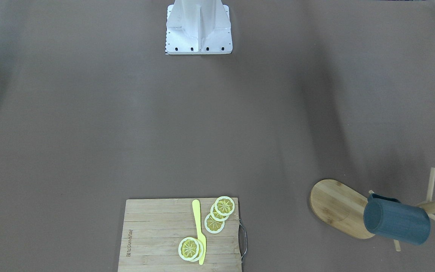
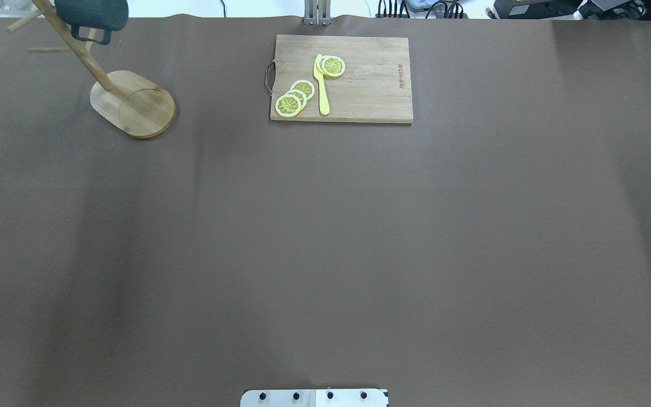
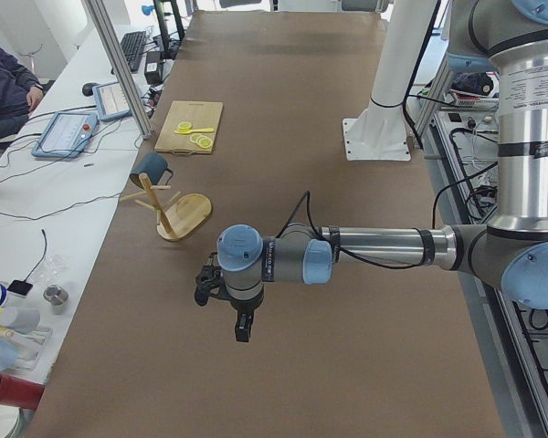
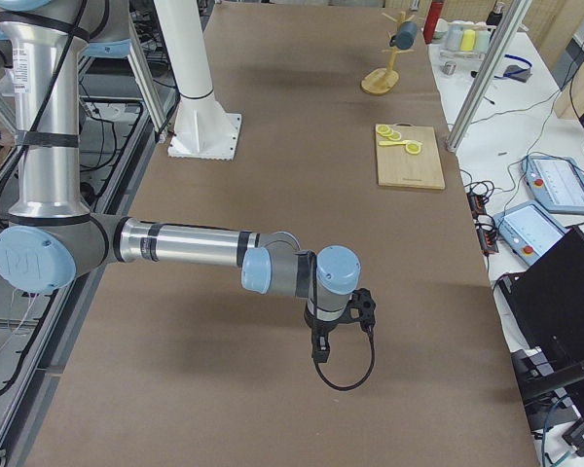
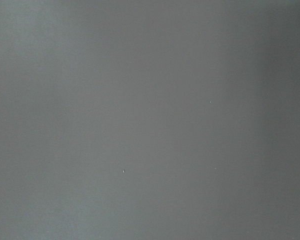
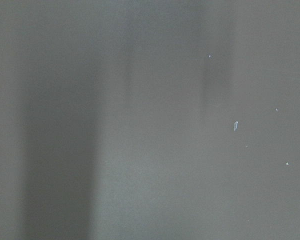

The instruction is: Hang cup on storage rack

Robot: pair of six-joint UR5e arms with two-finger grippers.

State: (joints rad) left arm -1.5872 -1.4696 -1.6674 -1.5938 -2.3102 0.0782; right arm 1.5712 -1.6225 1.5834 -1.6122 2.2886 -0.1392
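Slate-blue cylindrical mug hangs tilted on a peg of the light bamboo mug tree, far side of the brown table, robot's left. Left gripper and right gripper point down over the table, well apart from the mug; can't tell whether either claw is apart or together.

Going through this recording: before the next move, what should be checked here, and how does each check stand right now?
1. Cup hanging on a peg of the rack, off the table: ok.
2. Rack upright, base flat on the table: ok.
3. Left tool well away from the rack, over bare table: ok.
4. Right tool well away from the rack: ok.
5. Tools open or shut: cannot tell, they show only in the side views.
6. Board apart from the rack: ok.
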